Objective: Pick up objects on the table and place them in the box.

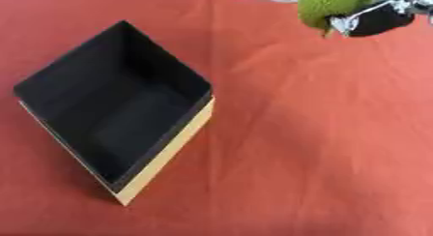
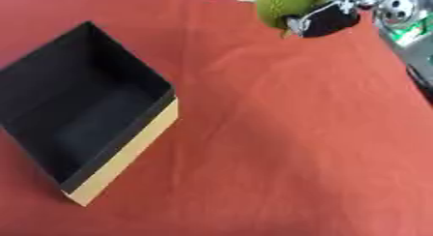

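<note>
- Right hand (image 2: 331,18) at 1 o'clock, at the far edge of the table; black palm and silver joints show, against a green rounded object (image 2: 287,4).
- Grip state: hand sits right up against the green object's right side, holding it. The object is lifted off the cloth.
- Left hand: not in either view.
- Box (image 1: 161,162), black-lined with tan outer walls, sits at 9 o'clock, turned so one corner points to 6 o'clock and another to 12. Interior looks empty, nothing visible on its floor.
- Progress, my read: nothing boxed yet. The green object is the only item I can see to move; it's well apart from the box, so the whole carry and drop remain.
- Red tablecloth (image 1: 321,148) is bare from centre through 3 to 6 o'clock, only soft wrinkles. Plenty of room for a diagonal sweep from 1 toward 9.
- Edges: box's far-right wall faces the approach path, so the hand would need to clear that rim before lowering. Clutter beyond the table's far edge at 12–2 o'clock, unidentifiable; little margin behind the hand there.
</note>
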You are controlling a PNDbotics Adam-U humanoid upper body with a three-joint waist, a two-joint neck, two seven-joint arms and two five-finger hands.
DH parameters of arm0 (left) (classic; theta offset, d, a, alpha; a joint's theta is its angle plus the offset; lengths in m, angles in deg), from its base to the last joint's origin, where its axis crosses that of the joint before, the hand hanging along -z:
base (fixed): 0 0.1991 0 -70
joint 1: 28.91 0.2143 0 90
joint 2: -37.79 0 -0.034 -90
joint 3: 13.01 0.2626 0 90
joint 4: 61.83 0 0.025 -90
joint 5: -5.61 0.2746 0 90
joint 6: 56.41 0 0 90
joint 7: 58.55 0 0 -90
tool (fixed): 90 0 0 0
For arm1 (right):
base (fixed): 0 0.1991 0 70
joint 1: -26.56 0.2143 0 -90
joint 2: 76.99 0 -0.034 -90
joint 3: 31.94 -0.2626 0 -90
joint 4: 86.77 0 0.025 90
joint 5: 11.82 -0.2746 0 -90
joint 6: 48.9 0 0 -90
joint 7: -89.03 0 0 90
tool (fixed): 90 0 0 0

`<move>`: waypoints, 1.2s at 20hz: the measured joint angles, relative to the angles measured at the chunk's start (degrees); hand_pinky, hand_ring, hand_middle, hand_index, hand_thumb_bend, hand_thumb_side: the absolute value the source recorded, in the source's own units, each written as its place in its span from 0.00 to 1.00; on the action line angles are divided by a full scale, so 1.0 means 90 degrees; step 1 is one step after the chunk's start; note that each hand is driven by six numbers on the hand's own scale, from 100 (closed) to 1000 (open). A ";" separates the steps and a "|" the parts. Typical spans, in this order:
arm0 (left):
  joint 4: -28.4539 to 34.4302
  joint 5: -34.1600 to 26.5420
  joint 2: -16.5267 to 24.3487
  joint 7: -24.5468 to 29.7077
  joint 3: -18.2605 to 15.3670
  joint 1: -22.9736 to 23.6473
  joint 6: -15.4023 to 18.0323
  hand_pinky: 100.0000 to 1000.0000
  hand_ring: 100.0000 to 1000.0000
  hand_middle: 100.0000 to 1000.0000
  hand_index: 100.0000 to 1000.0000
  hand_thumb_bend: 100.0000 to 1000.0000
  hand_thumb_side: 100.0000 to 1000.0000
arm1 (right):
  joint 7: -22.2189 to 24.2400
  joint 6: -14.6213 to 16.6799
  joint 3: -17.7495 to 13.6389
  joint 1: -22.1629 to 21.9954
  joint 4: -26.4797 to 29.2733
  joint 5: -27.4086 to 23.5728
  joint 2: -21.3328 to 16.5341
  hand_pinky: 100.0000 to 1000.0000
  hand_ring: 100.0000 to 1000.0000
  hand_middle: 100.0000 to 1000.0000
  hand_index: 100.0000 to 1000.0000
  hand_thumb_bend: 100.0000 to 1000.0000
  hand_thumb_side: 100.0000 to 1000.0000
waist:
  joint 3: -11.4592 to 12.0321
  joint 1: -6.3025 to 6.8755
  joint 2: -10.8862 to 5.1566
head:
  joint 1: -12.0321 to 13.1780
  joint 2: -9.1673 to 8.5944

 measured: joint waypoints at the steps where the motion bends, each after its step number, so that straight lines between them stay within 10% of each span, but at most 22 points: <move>1: 0.0008 0.0000 0.0000 -0.0001 0.0003 0.0000 -0.0001 0.63 0.50 0.50 0.64 0.03 0.00 | 0.0052 -0.0004 0.0048 0.0143 0.0082 -0.0020 0.0031 0.65 0.61 0.46 0.64 0.06 0.00 | 0.0005 0.0000 -0.0013 | -0.0003 0.0000; 12: 0.0072 0.0025 0.0000 -0.0110 0.0031 0.0007 -0.0027 0.63 0.51 0.51 0.65 0.08 0.00 | 0.0833 0.0265 0.0922 0.1904 0.0240 0.0191 0.1483 0.63 0.56 0.43 0.61 0.03 0.00 | 0.0025 -0.0014 -0.0100 | -0.0137 0.0057; 18: 0.0163 0.0102 0.0001 -0.0327 -0.0016 -0.0001 -0.0006 0.62 0.51 0.51 0.65 0.15 0.00 | 0.1100 0.0610 0.1335 0.2406 0.0239 0.0974 0.2393 0.59 0.54 0.43 0.60 0.21 0.03 | 0.0051 -0.0014 -0.0100 | -0.0229 0.0087; 24: 0.0191 0.0238 0.0006 -0.0478 -0.0044 -0.0003 0.0037 0.63 0.51 0.51 0.65 0.14 0.00 | 0.1370 0.0814 0.1824 0.2561 -0.0165 0.1861 0.3279 0.60 0.54 0.43 0.61 0.00 0.02 | 0.0062 -0.0013 -0.0098 | -0.0310 0.0113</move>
